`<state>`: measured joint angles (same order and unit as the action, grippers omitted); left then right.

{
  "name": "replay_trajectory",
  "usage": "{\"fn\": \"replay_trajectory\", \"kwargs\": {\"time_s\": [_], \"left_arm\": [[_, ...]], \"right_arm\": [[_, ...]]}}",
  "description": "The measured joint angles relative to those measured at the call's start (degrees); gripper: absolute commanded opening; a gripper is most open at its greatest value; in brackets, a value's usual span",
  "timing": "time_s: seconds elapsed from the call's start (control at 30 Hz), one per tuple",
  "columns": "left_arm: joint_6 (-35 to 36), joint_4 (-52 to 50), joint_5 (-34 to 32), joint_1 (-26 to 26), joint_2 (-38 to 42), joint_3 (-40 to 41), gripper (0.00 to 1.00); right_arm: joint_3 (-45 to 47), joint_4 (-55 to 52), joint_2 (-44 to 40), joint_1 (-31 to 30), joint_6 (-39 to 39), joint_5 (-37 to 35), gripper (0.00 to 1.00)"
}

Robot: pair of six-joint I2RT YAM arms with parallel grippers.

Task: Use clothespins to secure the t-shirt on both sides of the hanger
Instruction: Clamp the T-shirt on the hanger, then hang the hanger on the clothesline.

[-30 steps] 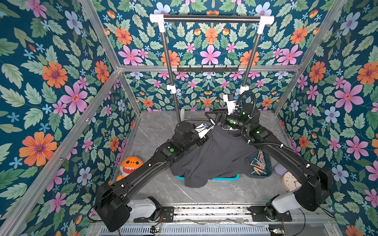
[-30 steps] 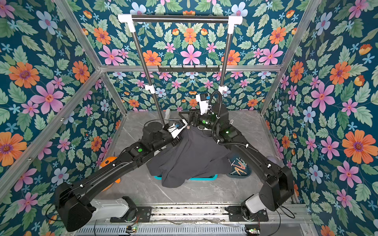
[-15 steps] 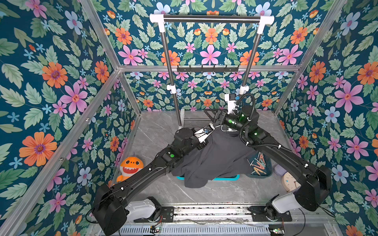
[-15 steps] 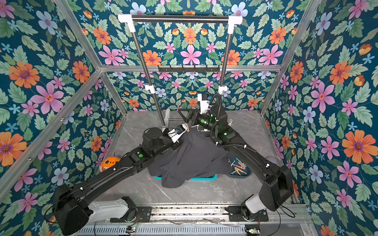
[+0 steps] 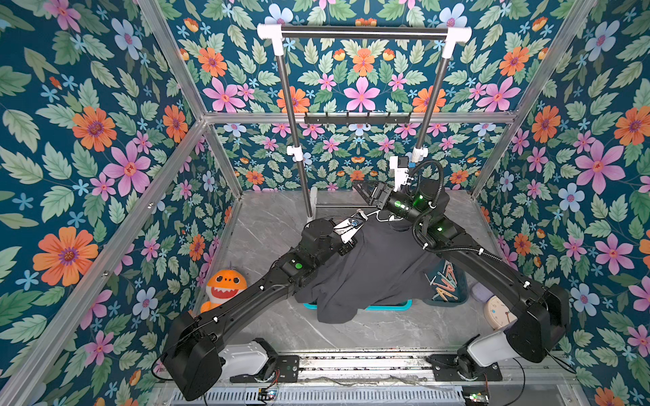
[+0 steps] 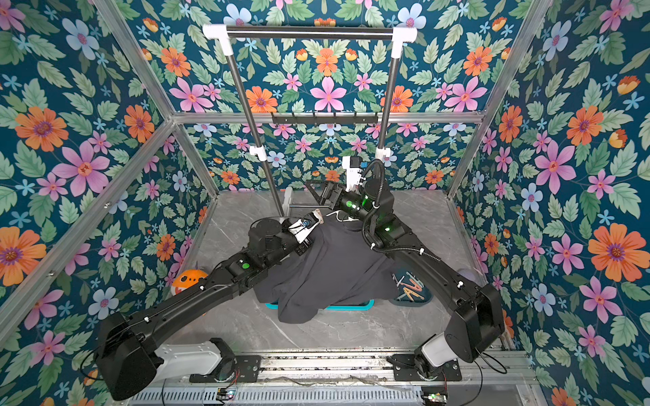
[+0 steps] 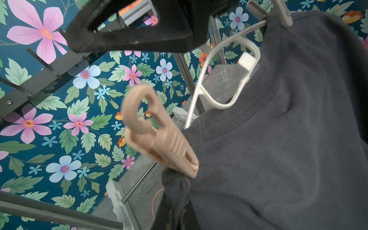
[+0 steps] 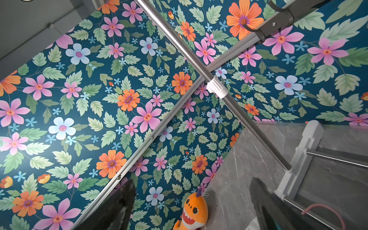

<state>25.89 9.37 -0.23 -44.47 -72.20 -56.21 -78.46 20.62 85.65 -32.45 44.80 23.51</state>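
Note:
A dark grey t-shirt (image 5: 373,267) hangs over a white hanger (image 7: 219,79), whose hook shows at the collar (image 5: 383,218). A tan clothespin (image 7: 159,139) is clipped on the shirt's shoulder end, seen in both top views (image 5: 360,213) (image 6: 317,214). My left gripper (image 7: 175,203) sits just below it, shut on a bunched fold of the shirt (image 5: 357,226). My right gripper (image 5: 364,191) hovers open above and behind the hanger, with nothing between its fingers (image 8: 192,180). More clothespins (image 5: 444,281) lie in a dark bin under the right arm. A grey clip-like piece (image 7: 282,16) shows at the shirt's far shoulder.
A clothes rack with steel poles (image 5: 293,116) and a top bar (image 5: 364,32) stands at the back, its white foot (image 8: 304,151) close to the right gripper. A teal basket (image 5: 390,306) sits under the shirt's hem. An orange shark toy (image 5: 225,286) rests against the left wall, and a clock (image 5: 497,311) lies at right.
My right gripper has drawn up and back from the shirt's shoulder toward the rack, staying open. The left arm shifted slightly and kept its hold on the shirt.

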Motion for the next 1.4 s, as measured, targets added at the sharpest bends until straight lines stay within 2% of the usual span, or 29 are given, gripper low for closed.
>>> {"fn": "replay_trajectory", "kwargs": {"time_s": [0.2,0.47,0.63,0.9,1.03,1.2,1.4], "left_arm": [[0.63,0.02,-1.16,0.39,0.13,0.13,0.0],[2.14,0.02,-1.01,1.95,1.7,0.35,0.0],[4.59,1.11,0.5,2.25,2.93,0.9,0.0],[9.79,2.19,2.78,3.58,4.2,0.66,0.0],[11.87,2.84,4.15,5.29,5.14,1.01,0.0],[13.0,4.44,8.39,9.86,6.88,2.16,0.0],[13.46,5.79,13.18,13.88,8.31,3.61,0.0]], "right_arm": [[-1.46,-4.02,-1.81,-0.07,-2.67,-0.96,0.89],[-7.45,-19.91,-8.55,0.48,-18.14,-2.1,0.9],[-7.37,-30.4,-12.02,5.86,-26.51,-0.55,0.9],[-0.22,-38.45,-21.14,15.34,-36.15,9.14,0.9],[4.63,-39.26,-24.98,18.08,-37.75,12.59,0.9],[14.58,-37.53,-30.91,21.94,-37.99,15.3,0.9],[21.27,-34.6,-34.71,25.88,-38.05,19.45,0.89]]}}
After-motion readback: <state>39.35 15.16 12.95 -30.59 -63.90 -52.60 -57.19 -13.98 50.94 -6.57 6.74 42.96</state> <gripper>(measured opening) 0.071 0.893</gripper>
